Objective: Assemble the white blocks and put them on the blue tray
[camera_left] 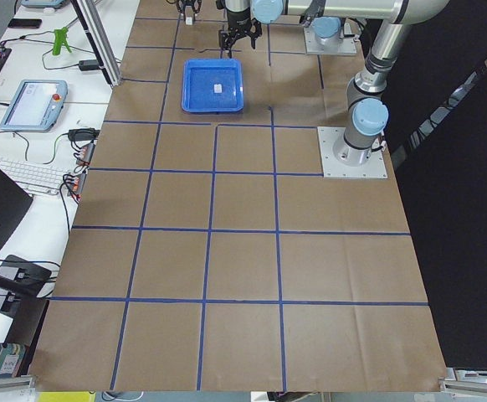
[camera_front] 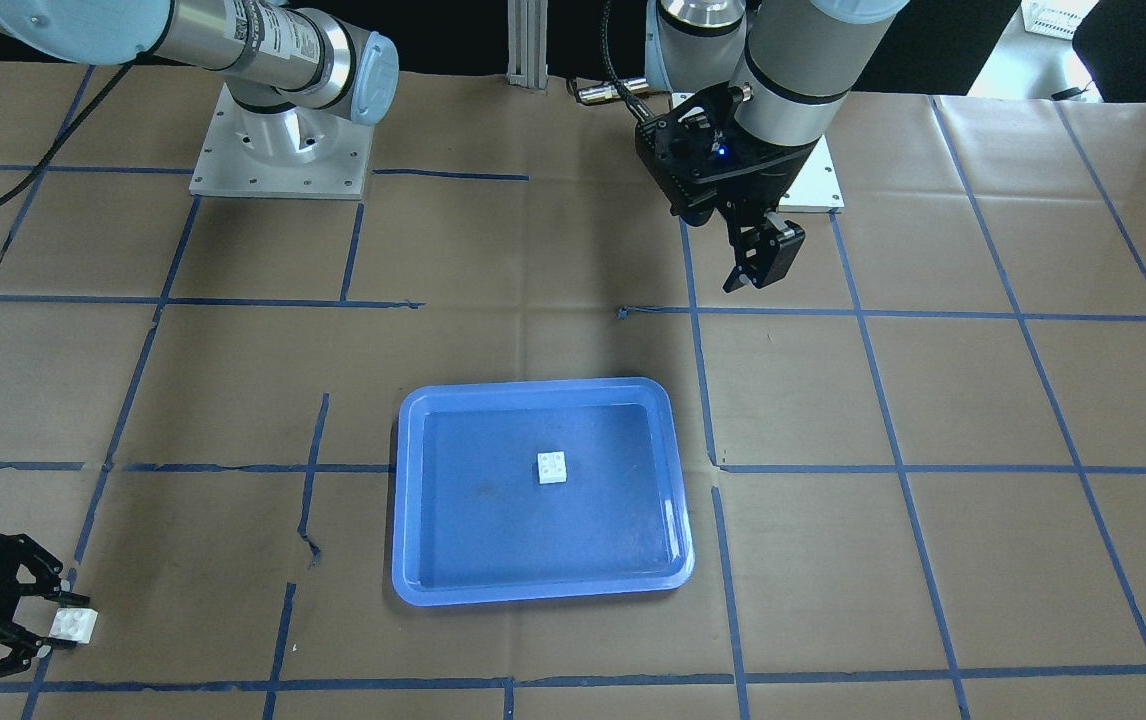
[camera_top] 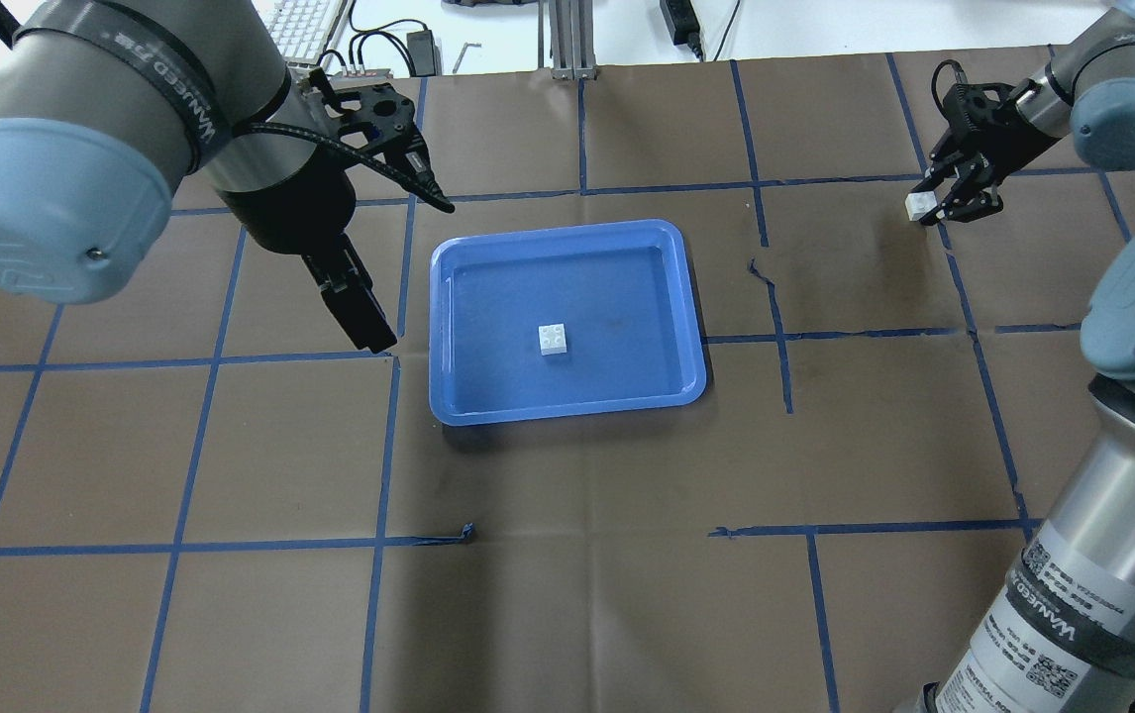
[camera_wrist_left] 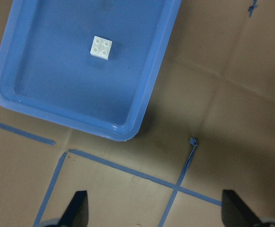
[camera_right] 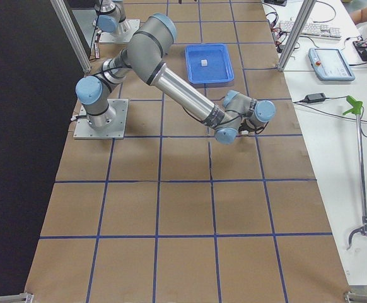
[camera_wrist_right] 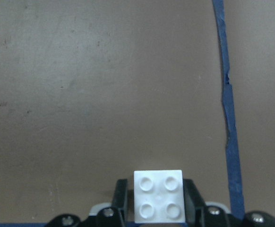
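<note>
One white block (camera_top: pixel 555 339) lies studs up near the middle of the blue tray (camera_top: pixel 567 230); it also shows in the front view (camera_front: pixel 553 468) and the left wrist view (camera_wrist_left: pixel 101 48). My left gripper (camera_top: pixel 369 332) is open and empty. It hangs above the table just off the tray's left side, and its fingertips (camera_wrist_left: pixel 81 208) stand wide apart. My right gripper (camera_top: pixel 929 206) is far to the right of the tray, closing on the second white block (camera_wrist_right: pixel 158 201), studs showing. That block also shows in the front view (camera_front: pixel 73 625).
The table is brown paper with a grid of blue tape (camera_top: pixel 785 337). Torn tape ends (camera_wrist_left: pixel 192 142) lie near the tray. Keyboards and cables sit beyond the far table edge (camera_top: pixel 305 25). Both arm bases stand on the robot's side (camera_front: pixel 278 150).
</note>
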Motion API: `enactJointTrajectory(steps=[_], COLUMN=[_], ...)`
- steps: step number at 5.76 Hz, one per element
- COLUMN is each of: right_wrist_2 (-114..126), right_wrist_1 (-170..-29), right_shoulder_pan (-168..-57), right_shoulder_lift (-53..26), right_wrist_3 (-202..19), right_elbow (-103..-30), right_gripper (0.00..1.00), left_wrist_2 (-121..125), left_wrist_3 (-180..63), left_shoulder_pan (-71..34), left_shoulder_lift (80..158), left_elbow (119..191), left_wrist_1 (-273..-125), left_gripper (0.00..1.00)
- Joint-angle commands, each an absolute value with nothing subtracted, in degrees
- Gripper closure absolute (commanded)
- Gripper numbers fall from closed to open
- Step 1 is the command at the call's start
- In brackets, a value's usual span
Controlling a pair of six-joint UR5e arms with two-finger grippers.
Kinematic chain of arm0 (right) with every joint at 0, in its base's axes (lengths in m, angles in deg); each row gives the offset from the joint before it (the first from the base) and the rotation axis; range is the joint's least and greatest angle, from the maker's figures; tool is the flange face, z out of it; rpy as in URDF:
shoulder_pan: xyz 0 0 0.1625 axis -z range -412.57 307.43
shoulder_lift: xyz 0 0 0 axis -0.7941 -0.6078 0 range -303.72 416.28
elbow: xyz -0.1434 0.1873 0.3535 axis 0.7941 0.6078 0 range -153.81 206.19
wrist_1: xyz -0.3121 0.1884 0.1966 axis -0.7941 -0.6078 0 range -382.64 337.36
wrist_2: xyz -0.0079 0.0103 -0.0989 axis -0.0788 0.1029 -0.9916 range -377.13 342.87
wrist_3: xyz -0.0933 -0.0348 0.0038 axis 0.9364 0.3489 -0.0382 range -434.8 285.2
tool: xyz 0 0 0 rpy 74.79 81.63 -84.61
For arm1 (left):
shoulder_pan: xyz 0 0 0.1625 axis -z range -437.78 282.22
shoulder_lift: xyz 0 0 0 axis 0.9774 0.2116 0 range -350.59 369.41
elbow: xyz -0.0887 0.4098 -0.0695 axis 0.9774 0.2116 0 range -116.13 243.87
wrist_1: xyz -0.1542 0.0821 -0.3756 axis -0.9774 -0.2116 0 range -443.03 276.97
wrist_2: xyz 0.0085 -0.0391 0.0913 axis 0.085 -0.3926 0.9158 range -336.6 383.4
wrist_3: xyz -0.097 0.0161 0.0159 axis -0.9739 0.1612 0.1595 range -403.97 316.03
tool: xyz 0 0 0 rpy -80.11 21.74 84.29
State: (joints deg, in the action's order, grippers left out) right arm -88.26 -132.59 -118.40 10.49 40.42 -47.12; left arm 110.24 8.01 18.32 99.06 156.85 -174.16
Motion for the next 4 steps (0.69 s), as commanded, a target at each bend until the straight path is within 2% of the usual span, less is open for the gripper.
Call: enactJointTrajectory(steps=[1,3,4], right_wrist_2=[-88.2,-87.3,-82.7], right_wrist_1=[-132.7,-132.1,-130.1], right_shoulder_pan=[-118.4,-118.6,-119.5], right_shoulder_lift=[10.1,6.7,4.5], right_wrist_3=[40.4,40.4,40.4], right_elbow=[-46.8,-46.9,-47.6], right_gripper=[0.72,0.75,0.75], left_wrist_2=[111.3,112.0,116.5], left_wrist_3=[-13.3,-40.1,-45.6], left_shoulder_pan=[17.8,17.5,17.4], left_shoulder_lift=[96.2,95.2,94.8], left_elbow=[157.2,156.7,156.9], left_wrist_1=[-173.5,-168.9,-169.0], left_gripper=[0.01,0.01,0.01])
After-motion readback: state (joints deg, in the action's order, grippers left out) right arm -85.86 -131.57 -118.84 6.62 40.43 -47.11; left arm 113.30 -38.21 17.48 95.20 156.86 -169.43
